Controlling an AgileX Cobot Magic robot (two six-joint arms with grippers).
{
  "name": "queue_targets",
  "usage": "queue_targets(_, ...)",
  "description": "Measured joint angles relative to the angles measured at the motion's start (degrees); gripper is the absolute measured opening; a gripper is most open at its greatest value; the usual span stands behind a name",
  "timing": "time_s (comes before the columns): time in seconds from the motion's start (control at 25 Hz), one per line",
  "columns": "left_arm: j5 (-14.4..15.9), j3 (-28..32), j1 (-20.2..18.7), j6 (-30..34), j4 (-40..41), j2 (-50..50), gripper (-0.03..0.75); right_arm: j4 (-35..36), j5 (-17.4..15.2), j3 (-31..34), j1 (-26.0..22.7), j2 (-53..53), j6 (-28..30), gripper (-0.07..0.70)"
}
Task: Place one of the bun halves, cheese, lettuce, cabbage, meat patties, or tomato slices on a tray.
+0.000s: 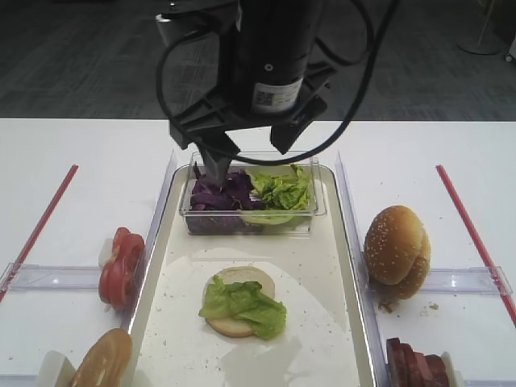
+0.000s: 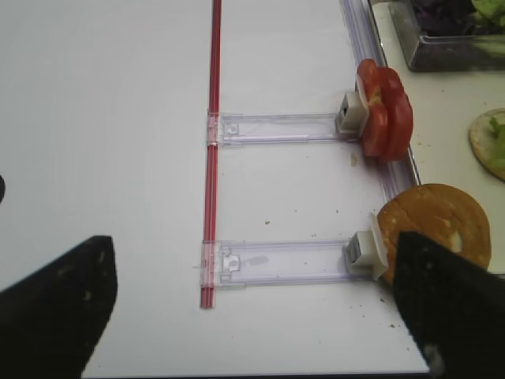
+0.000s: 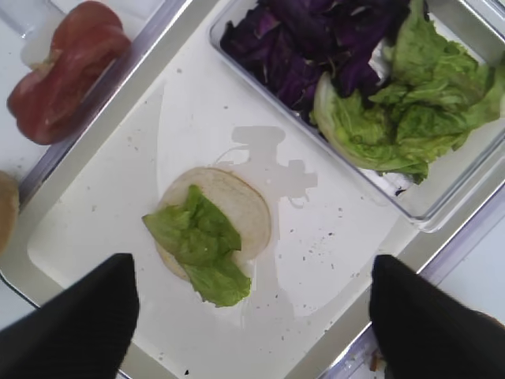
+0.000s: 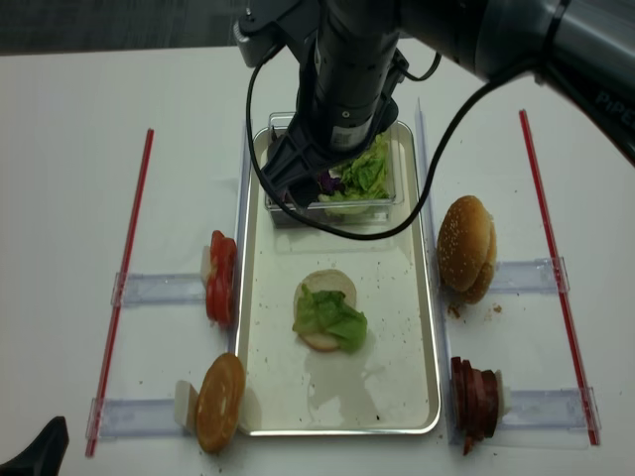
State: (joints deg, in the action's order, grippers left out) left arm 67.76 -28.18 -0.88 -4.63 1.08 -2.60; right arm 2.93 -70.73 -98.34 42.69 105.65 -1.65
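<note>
Nearest the camera, at the table's near edge, a browned round bread slice [image 4: 219, 402] is stood on edge in a clear holder [image 2: 284, 263] left of the tray [image 4: 397, 397], and a row of meat patties [image 4: 477, 399] is stood on edge at the tray's right.

Surface: a white table [image 4: 69, 198] is marked by a red line [image 4: 121, 288] on the left and another [image 4: 556, 268] on the right. Dark carpeted floor [image 1: 81, 56] is seen beyond the far edge.

Tray: long, cream-white, speckled with crumbs, laid lengthwise at the centre. One bun half [image 3: 229, 213] is laid cut face up near its middle, with a lettuce leaf [image 3: 197, 249] draped over its near side.

Clear tub [image 1: 314, 211]: set at the tray's far end; purple cabbage [image 3: 308, 47] is held in its left part and more lettuce [image 3: 410, 103] in its right.

Tomato slices [image 4: 220, 279]: stood in a row just left of the tray. Sesame bun halves [image 4: 467, 248]: stacked just right of it.

Right gripper [image 1: 250, 157]: carried on a black arm [image 4: 347, 69] reaching across the middle, pointed down over the tub, its left fingertip seen just above the cabbage. The jaws are spread wide and nothing is held.

Left gripper [image 2: 252, 316]: kept low at the near left, over bare table, fingers [image 2: 55, 308] spread apart and empty.
</note>
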Motion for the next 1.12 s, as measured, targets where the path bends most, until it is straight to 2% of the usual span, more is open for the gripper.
queue_targets(0.16,0.00,0.00,0.00,0.00,0.00,0.00,0.653,1.23,-0.13,0.00,-4.94,0.00,-0.16,0.614)
queue_targets(0.68,0.00,0.00,0.00,0.00,0.00,0.00,0.653,1.35,-0.13,0.00,-29.66,0.00,-0.14,0.614)
queue_targets(1.12,0.00,0.00,0.00,0.00,0.00,0.00,0.653,1.13,-0.13,0.00,-41.84,0.00,1.12,0.614)
